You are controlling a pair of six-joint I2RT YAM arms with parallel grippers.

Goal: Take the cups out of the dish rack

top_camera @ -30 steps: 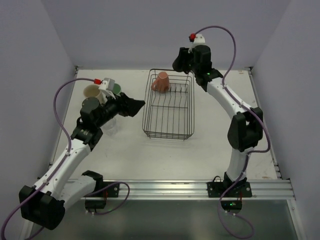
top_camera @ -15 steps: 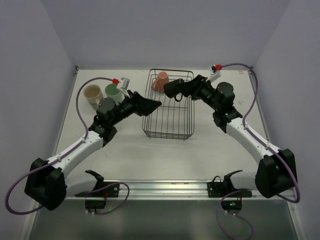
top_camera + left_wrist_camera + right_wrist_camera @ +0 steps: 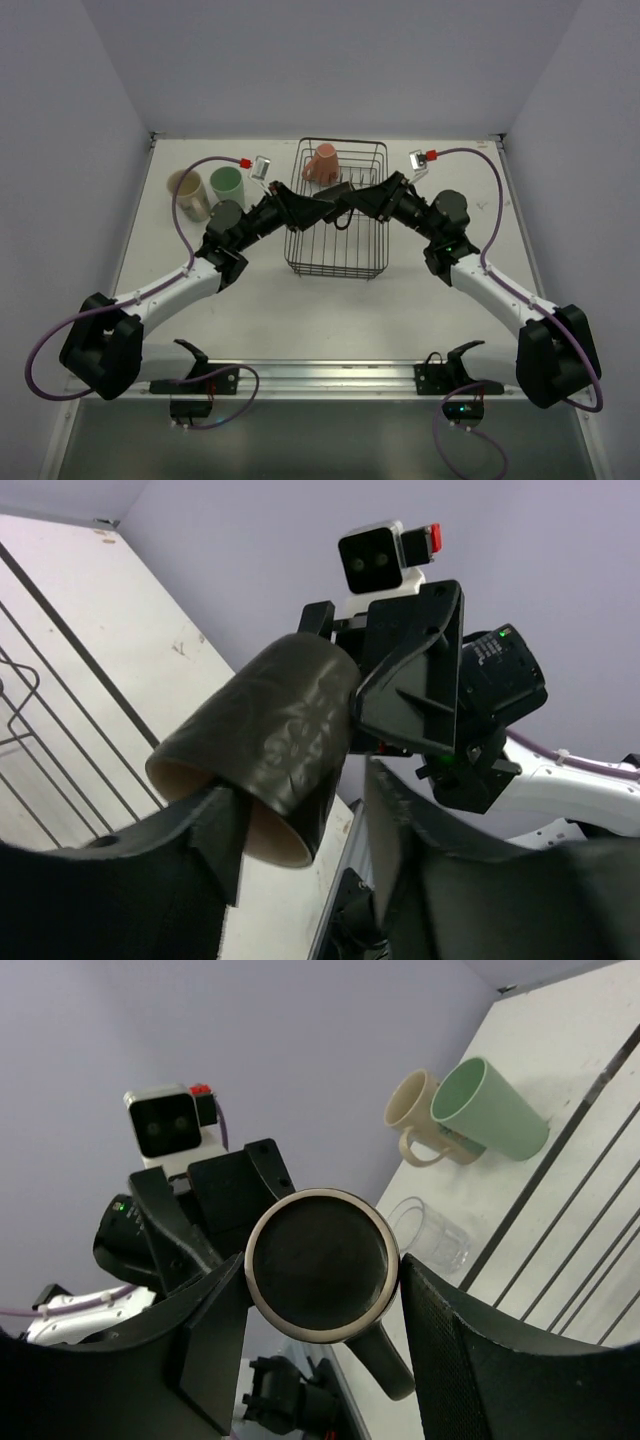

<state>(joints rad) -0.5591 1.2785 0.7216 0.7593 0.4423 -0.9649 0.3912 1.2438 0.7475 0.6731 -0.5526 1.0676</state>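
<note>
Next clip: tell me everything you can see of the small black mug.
The black mug is small, dark and matte, with a mottled glaze, a paler ring round its base and a loop handle. It lies sideways in the air above the dish rack, clamped at its base end by the right gripper. Its mouth end sits between the open fingers of the left gripper; contact there is unclear.

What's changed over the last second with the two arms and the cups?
The right gripper came down from the far side and now holds the black mug out over the dish rack. The left gripper reached rightward to meet it; its fingers flank the mug, not visibly closed. The pink mug in the rack, and the cream cup and green cup on the table, stayed put.
</note>
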